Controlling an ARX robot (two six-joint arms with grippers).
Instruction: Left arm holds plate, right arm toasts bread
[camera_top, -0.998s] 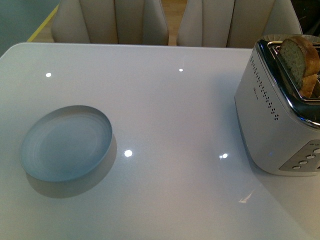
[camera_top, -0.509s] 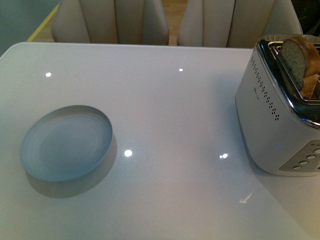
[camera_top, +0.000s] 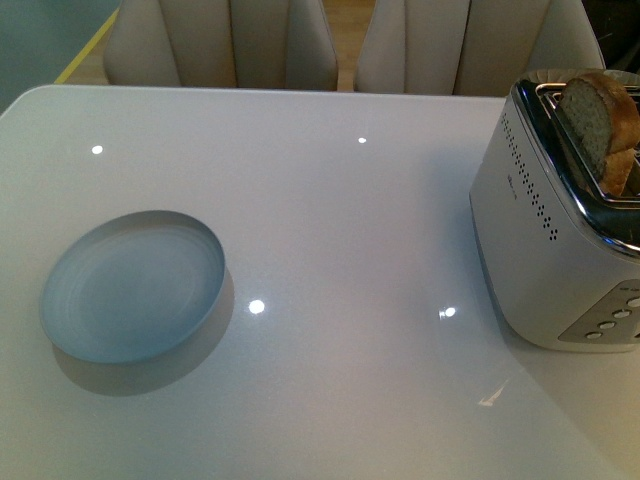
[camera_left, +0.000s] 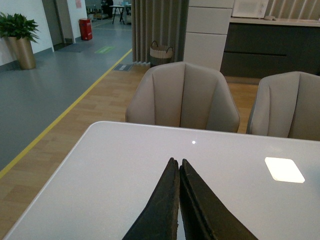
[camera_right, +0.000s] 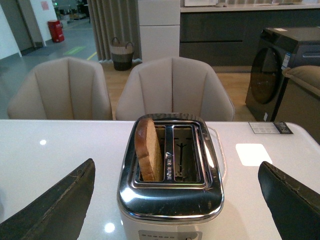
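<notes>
Pale blue-grey plate (camera_top: 132, 286) sat empty on the white tabletop (camera_top: 340, 220), toward my left side, well apart from the silver toaster (camera_top: 560, 220) at the right edge. Bread slice (camera_right: 148, 149) stood upright in one toaster slot, its rounded top poking out; the other slot was bare. My left gripper (camera_left: 178, 167) was closed tight, holding nothing. My right gripper (camera_right: 175, 200) was spread wide, jaws flanking the toaster, gripping nothing. Two beige chairs (camera_left: 182, 97) stood behind the tabletop.
</notes>
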